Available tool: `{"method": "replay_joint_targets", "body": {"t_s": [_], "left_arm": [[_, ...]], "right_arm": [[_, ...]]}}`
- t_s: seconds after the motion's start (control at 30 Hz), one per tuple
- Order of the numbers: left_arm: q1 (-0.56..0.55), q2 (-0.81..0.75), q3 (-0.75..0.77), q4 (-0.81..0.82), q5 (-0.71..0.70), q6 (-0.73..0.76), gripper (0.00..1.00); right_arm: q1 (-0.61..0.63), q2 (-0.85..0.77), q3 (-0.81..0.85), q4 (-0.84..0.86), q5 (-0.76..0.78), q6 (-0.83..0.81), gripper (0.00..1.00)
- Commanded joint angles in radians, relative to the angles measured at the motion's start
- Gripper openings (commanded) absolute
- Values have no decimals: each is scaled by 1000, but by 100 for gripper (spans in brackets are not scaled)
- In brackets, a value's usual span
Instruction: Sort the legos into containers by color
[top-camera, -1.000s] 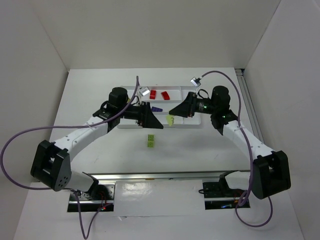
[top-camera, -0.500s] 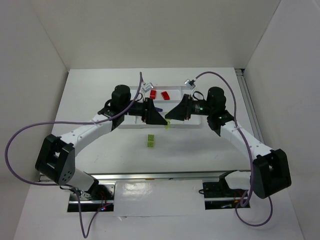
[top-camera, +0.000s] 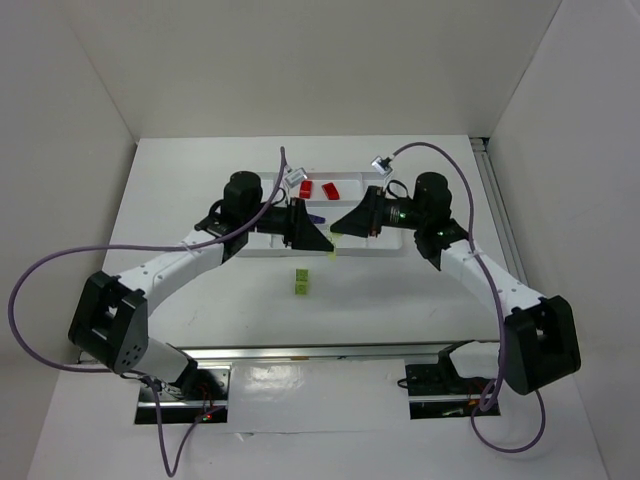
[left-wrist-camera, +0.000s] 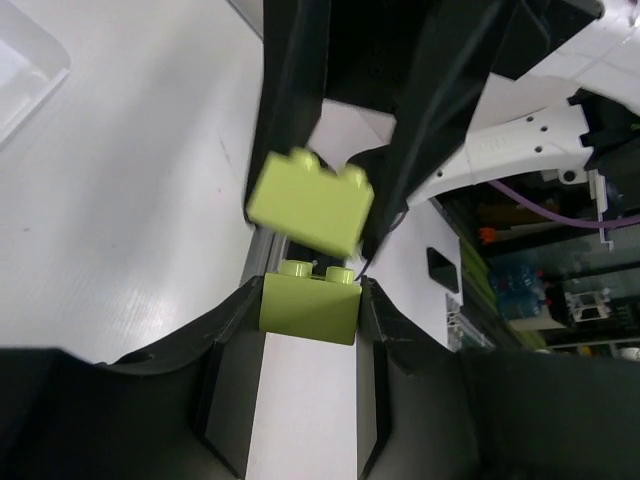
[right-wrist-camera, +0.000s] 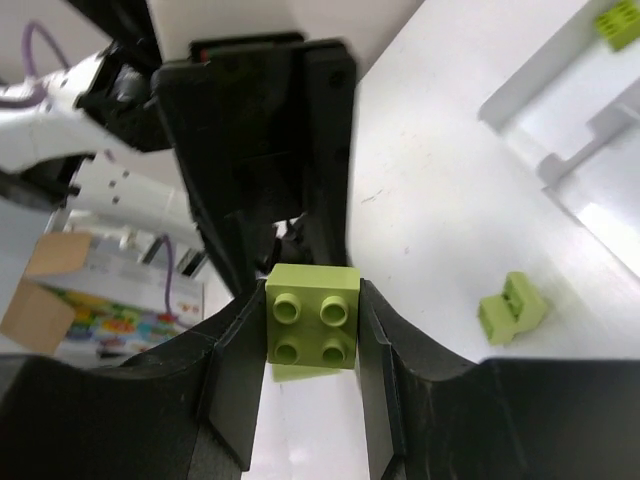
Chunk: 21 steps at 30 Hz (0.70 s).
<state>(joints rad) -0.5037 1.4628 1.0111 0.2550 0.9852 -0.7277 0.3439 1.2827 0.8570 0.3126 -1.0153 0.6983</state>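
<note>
At the front edge of the white tray (top-camera: 380, 247), the top view has the left gripper (top-camera: 326, 246) and the right gripper (top-camera: 340, 229) nose to nose. From up here the arms cover both sets of jaws, and only a fleck of yellow-green shows between the tips. One red lego (top-camera: 306, 189) and a second red lego (top-camera: 330, 189) lie in a far compartment. The dark purple lego (top-camera: 317, 217) peeks out in the tray beside the left gripper. Two loose yellow-green legos sit on the table (top-camera: 200, 200) in front of the tray, apart from both arms.

Over to the left wrist, and here is what the overhead hides. The left fingers (left-wrist-camera: 225, 330) pinch the lower yellow-green lego (left-wrist-camera: 310, 308), studs pointing away from the lens. Just above it the tilted yellow-green lego (left-wrist-camera: 310, 203) sits between the right gripper's black fingers. Whether the two legos touch cannot be told.

Right wrist now. The right fingers (right-wrist-camera: 235, 370) clamp the tilted yellow-green lego (right-wrist-camera: 312, 318), seen square-on with four studs facing the lens and a sliver of the lower one beneath. This view also catches the loose yellow-green legos (right-wrist-camera: 513, 308) on the table. One more, the corner yellow-green lego (right-wrist-camera: 620, 22), lies inside a tray compartment, cut off by the frame edge and unseen from above. The background is blurred.
</note>
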Motion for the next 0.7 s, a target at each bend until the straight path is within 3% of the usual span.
{"method": "replay_joint_targets", "body": {"t_s": [0.0,0.17,0.23,0.37,0.4,0.57,0.67], "left_arm": [[22,-55,30,-51,29,83,0],[97,-87,30,-276,3,232,0],[141,-87,30,-322,-35,244,0],[181,-12,142,-531,-281,254,0],[182,16,165,-599,-378,242,0],[182,184,245,-629,-537,177,0],[182,247,311,-687,-649,163,0]], "right_arm": [[-46,-16,24,13,98,-2,16],[-69,-16,51,-127,265,-43,16],[-69,35,92,-288,396,-78,16],[21,118,194,-455,674,-148,16],[38,131,214,-455,717,-157,16],[113,243,238,-446,883,-145,16],[138,285,249,-409,893,-145,16]]}}
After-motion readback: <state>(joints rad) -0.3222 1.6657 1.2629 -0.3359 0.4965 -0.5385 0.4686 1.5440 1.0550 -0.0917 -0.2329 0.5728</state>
